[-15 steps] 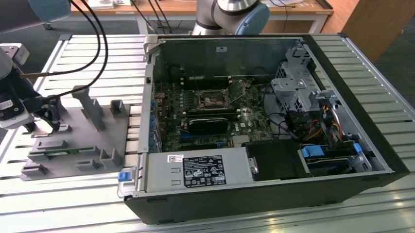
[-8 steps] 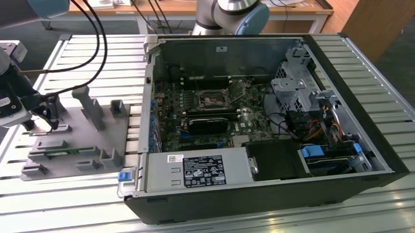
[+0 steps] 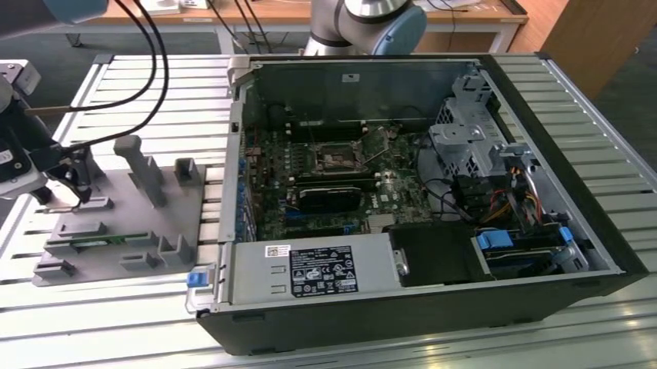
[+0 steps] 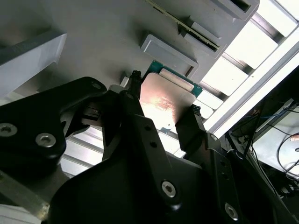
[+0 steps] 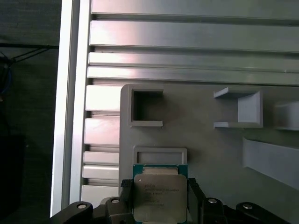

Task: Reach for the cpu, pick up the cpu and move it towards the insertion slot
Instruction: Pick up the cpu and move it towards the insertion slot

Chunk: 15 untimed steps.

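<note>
My gripper (image 3: 64,184) is at the exterior view's far left, low over the grey fixture plate (image 3: 154,223). In both wrist views the cpu (image 4: 166,105) (image 5: 160,196), a shiny silver square on a green edge, sits between my black fingers (image 4: 133,100), which press on its two opposite sides. I cannot tell whether it has lifted off the plate (image 5: 201,140). The insertion slot (image 3: 335,158), a silver-framed square socket with a dark centre, lies on the motherboard inside the open computer case, well towards the exterior view's right of the gripper.
Grey posts (image 3: 144,173) and small holders rise from the fixture plate, one holding a green memory stick (image 3: 98,240). The case wall (image 3: 238,154) stands between plate and motherboard. Black cables (image 3: 154,61) hang above the plate. A drive cage (image 3: 467,138) and power supply (image 3: 298,270) crowd the case.
</note>
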Each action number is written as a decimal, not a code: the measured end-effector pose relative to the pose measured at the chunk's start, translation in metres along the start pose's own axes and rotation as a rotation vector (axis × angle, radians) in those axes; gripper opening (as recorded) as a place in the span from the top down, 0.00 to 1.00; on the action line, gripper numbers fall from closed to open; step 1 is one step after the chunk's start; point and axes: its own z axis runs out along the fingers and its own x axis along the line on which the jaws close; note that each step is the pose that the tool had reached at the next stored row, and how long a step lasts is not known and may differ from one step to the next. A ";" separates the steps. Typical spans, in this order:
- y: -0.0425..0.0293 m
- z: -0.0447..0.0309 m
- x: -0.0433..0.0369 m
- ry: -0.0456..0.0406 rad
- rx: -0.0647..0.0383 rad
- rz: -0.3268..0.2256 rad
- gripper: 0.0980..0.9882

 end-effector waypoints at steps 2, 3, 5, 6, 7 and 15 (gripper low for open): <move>0.0001 -0.0019 0.0000 0.0000 0.000 0.000 0.50; 0.0002 -0.0028 0.0000 0.0000 0.000 0.000 0.50; 0.0003 -0.0047 0.0001 0.0000 0.000 0.000 0.50; 0.0004 -0.0058 0.0001 -0.0001 0.000 0.000 0.50; 0.0004 -0.0068 0.0001 0.0000 0.000 0.000 0.50; 0.0010 -0.0160 0.0003 -0.0001 0.000 0.000 0.50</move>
